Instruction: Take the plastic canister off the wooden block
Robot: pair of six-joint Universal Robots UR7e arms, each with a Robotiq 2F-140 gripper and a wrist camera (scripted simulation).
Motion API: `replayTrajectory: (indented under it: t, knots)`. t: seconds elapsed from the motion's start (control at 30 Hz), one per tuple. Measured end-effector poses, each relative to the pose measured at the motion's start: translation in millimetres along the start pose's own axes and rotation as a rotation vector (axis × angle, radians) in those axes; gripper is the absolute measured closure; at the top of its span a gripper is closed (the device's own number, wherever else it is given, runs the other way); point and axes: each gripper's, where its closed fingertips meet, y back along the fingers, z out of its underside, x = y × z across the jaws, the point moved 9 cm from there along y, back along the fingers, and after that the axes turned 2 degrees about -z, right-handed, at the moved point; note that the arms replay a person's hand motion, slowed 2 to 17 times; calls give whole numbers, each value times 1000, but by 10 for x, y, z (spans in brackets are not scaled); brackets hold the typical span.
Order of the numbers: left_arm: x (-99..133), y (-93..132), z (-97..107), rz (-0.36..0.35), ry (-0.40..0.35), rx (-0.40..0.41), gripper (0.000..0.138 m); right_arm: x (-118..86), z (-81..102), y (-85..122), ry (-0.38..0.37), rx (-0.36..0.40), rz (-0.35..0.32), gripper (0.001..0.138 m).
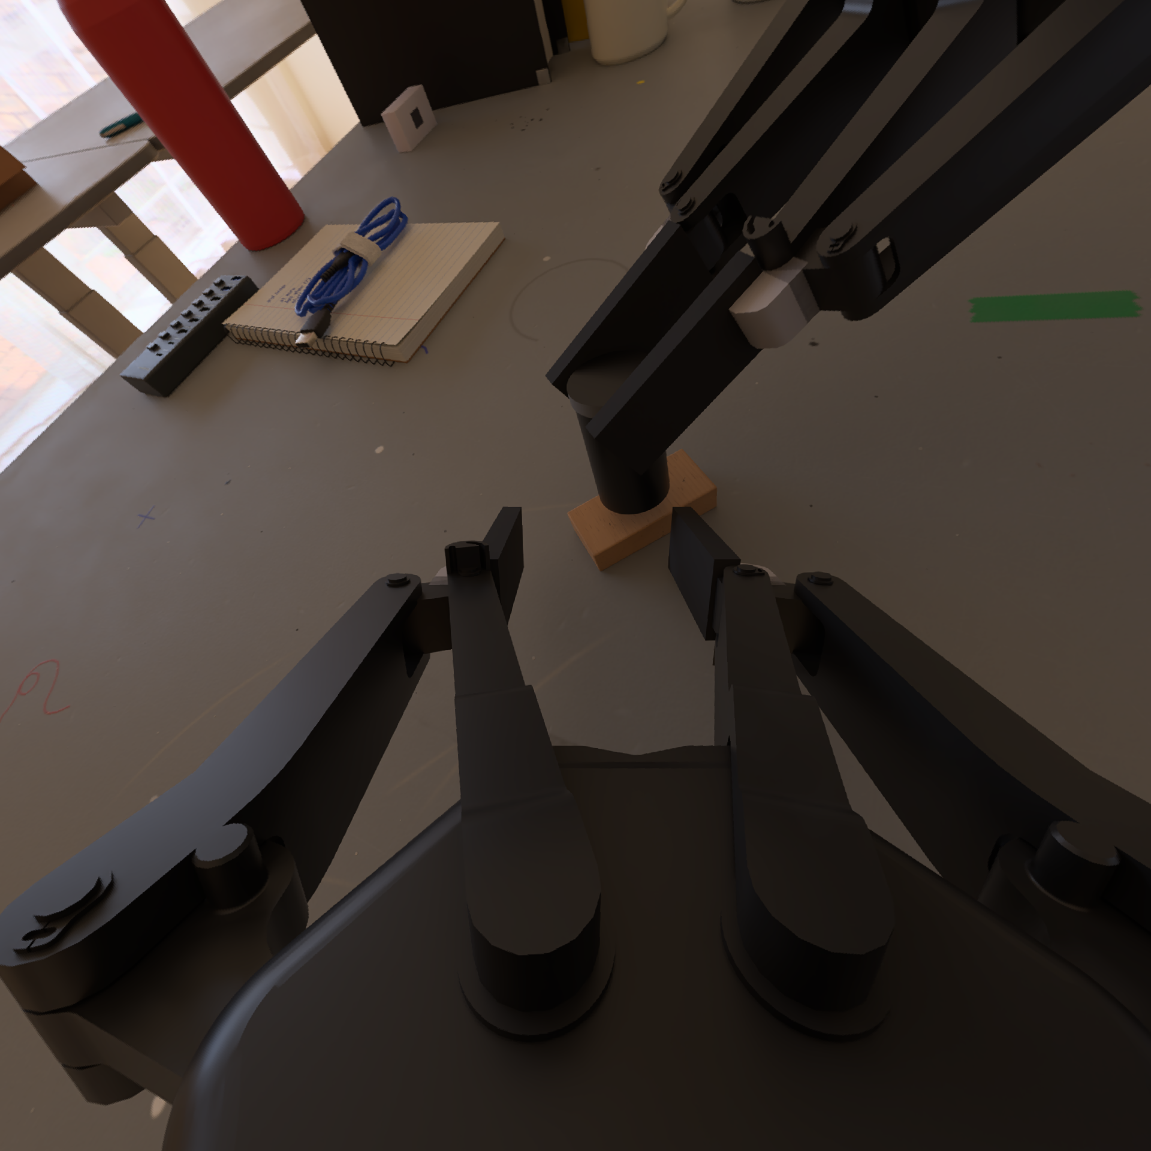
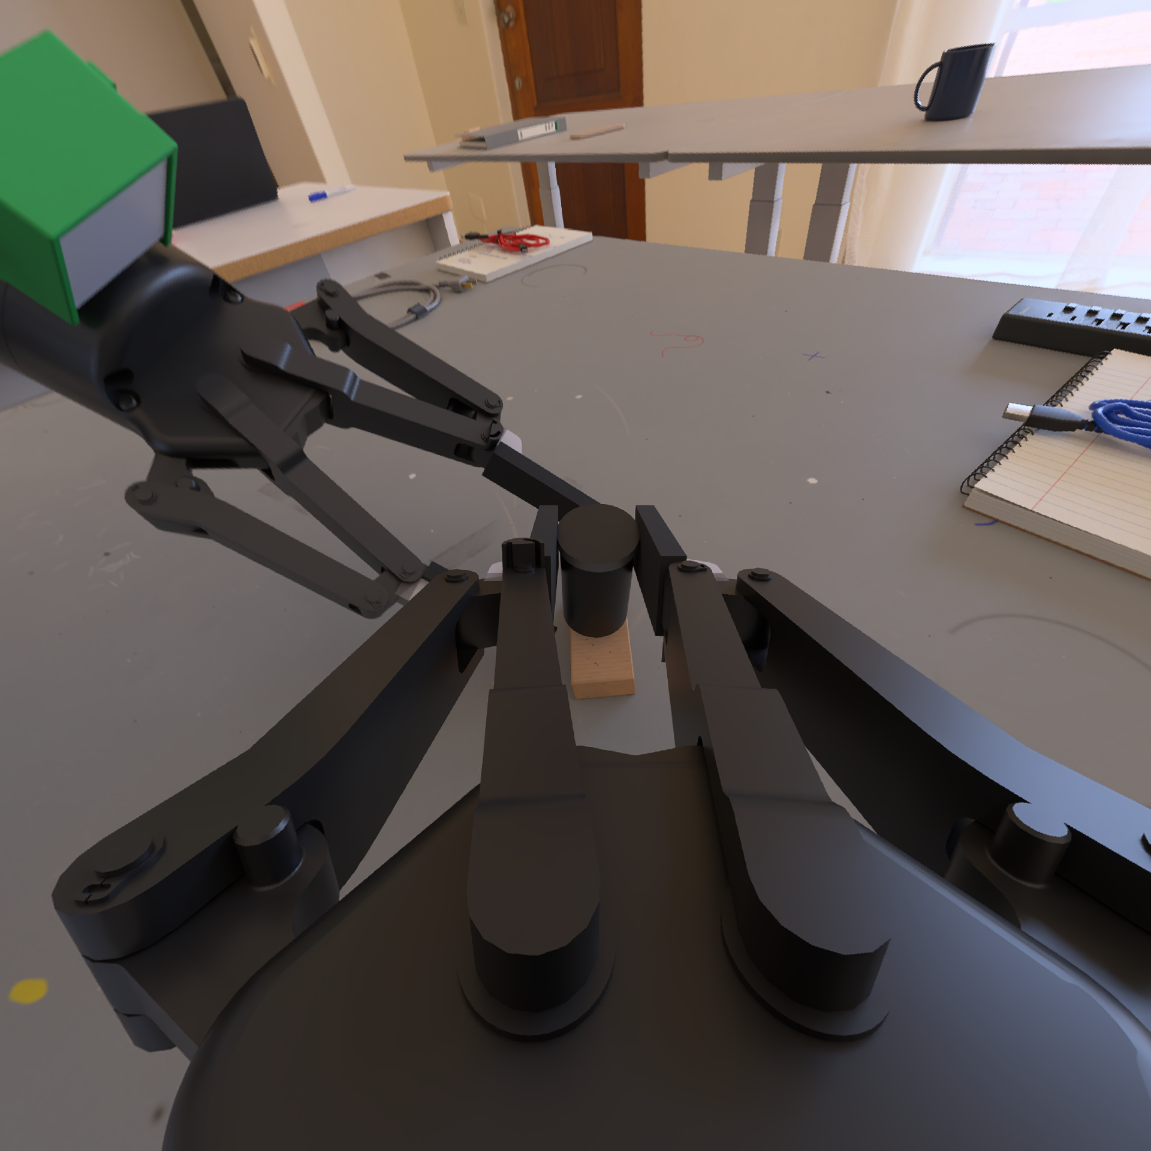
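Observation:
A black plastic canister (image 1: 629,479) stands upright on a small wooden block (image 1: 623,535) on the grey table. My right gripper (image 1: 582,398) comes down from the upper right and is shut on the canister's top, one pad on each side. In the right wrist view the canister (image 2: 598,592) sits between the pads of the right gripper (image 2: 598,529), with the block (image 2: 601,666) under it. My left gripper (image 1: 598,548) is open and empty, its fingertips just short of the block's near end. One of its fingers (image 2: 535,479) shows behind the canister in the right wrist view.
A spiral notebook (image 1: 436,274) with a coiled blue cable (image 1: 349,274) lies to the left, beside a black power strip (image 1: 187,336) and a tall red cylinder (image 1: 187,112). A black box (image 1: 436,50), a small white cube (image 1: 408,118) and a cream mug (image 1: 629,31) stand at the back. Green tape (image 1: 1052,306) marks the right.

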Motion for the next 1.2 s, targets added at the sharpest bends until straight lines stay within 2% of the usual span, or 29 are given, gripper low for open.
replayTrajectory:
  t: [0.2, 0.43, 0.6, 0.73, 0.87, 1.2]
  knots:
    - [-17, -7, -31, -59, 26, 14, 73, 41, -30, 49, -89, 71, -45, 106]
    - [-32, 15, -81, -86, 66, 74, 71, 124, -41, 93, -217, 164, -75, 106]
    - [-45, 42, -102, -117, 72, 114, 71, 184, -30, 114, -310, 221, -94, 106]
    - [-34, 48, -117, -113, 70, 132, 71, 215, -22, 127, -366, 258, -110, 106]
    - [-5, 33, -121, -94, 61, 127, 70, 228, -20, 130, -383, 274, -103, 106]
    - [39, 28, -161, -101, 50, 146, 69, 121, -54, 97, -323, 264, -97, 106]
